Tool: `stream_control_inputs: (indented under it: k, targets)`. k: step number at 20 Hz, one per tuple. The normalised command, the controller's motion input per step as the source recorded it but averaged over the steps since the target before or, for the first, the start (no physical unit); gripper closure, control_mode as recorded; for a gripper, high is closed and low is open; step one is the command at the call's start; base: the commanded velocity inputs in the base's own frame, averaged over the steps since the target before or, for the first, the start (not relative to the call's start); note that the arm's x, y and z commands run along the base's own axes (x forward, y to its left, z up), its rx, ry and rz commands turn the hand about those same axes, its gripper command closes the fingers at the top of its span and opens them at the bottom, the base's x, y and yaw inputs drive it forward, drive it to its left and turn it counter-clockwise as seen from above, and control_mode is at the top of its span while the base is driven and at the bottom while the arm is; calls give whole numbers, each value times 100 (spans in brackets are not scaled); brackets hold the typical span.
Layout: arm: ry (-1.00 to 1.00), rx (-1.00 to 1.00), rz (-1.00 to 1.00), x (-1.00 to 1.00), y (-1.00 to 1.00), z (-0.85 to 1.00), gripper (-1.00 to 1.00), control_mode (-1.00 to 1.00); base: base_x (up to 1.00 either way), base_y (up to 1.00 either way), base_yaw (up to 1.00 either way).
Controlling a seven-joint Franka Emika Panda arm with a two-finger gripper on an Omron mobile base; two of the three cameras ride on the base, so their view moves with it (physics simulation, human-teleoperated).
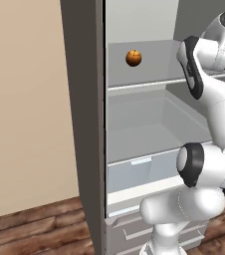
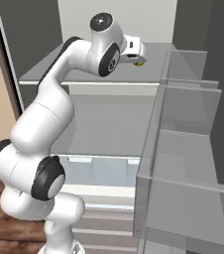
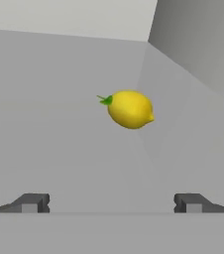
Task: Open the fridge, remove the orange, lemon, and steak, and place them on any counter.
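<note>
The fridge [image 1: 149, 137] stands open, its pale grey shelves bare apart from the fruit. On the upper shelf the orange [image 1: 133, 58] sits toward the left. The lemon [image 3: 130, 109] lies on the same shelf further right, near the back corner, green stem pointing left in the hand view. My gripper [image 3: 111, 203] is open, its fingertips [image 3: 32, 202] spread wide just short of the lemon, with nothing between them. In the right base view my hand [image 2: 133, 48] reaches over that shelf, with the lemon [image 2: 140, 63] peeking out beneath it. The steak and the counter are out of view.
The fridge door [image 2: 183, 149] with clear bins hangs open close on the right of the arm. A clear drawer [image 1: 134, 172] sits under the lower shelf. A beige wall [image 1: 25, 109] and wooden floor [image 1: 30, 231] lie left of the fridge.
</note>
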Motion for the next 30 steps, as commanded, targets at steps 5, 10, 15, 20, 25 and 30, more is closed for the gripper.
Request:
stream_control_inputs:
  k: [5, 10, 15, 20, 25, 30]
  targets:
    - [0, 0, 0, 48, 0, -6, -100, -100, 0, 0, 0]
    - [0, 0, 0, 25, -2, 0, -100, -100, 0, 0, 0]
    - [0, 0, 0, 1, -17, 0, -100, -100, 0, 0, 0]
    - [0, 0, 0, 10, -7, 0, -100, -100, 0, 0, 0]
    - [0, 0, 0, 28, 0, 0, -100, -100, 0, 0, 0]
    - [0, 0, 0, 20, -10, 0, -100, -100, 0, 0, 0]
